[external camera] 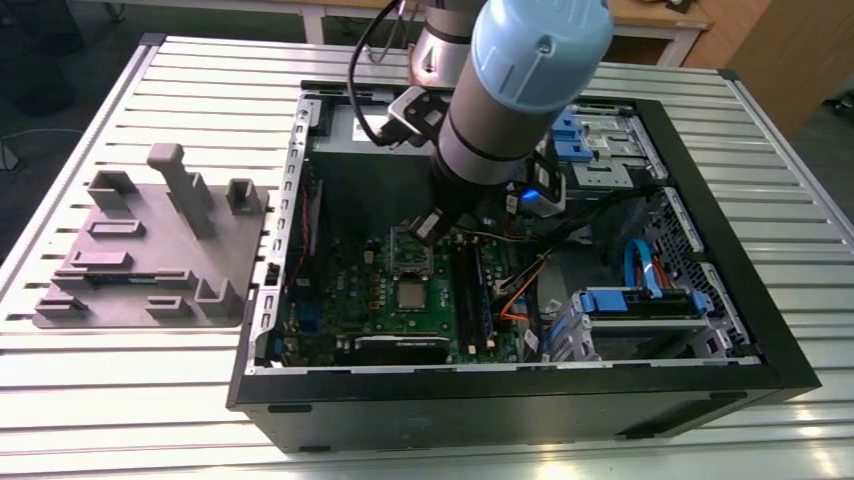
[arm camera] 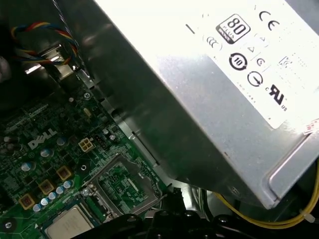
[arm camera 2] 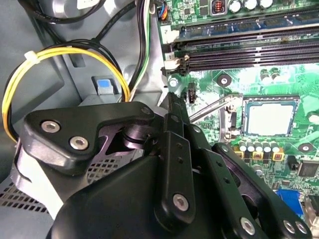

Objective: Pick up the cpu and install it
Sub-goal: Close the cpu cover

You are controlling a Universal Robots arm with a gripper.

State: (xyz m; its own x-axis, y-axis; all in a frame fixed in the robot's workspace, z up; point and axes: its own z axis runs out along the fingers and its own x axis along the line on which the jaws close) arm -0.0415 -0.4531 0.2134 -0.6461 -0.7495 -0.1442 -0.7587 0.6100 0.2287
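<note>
Inside the computer case (external camera: 507,400), the cpu (external camera: 411,293) lies flat in the motherboard socket, whose cover plate (arm camera: 124,181) is swung open. I have the gripper (external camera: 433,224) above the board, on the socket's far side. The square cpu lies nearward of it. The gripper is closed.

An open computer case (external camera: 694,330) lies on a slatted table (external camera: 160,400). Inside the case, the motherboard (external camera: 387,300) holds the cpu (external camera: 411,294) in its socket. The arm (external camera: 514,90) reaches down above the motherboard. A moulded tray (external camera: 147,250) sits outside the case, toward the exterior view's left.
</note>
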